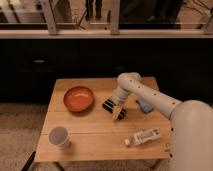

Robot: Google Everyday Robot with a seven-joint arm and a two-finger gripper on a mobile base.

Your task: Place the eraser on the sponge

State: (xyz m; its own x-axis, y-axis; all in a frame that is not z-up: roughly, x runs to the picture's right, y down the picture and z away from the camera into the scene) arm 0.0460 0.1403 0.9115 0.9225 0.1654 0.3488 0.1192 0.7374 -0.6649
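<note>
Since the eraser [108, 106] lies flat on the wooden table [92, 146], between the orange bowl [78, 98] and the light-blue sponge [145, 105] rather than on it, your gripper [118, 112] sits low over its near end, likely for a grasp, though you cannot tell whether it is clamped.
</note>
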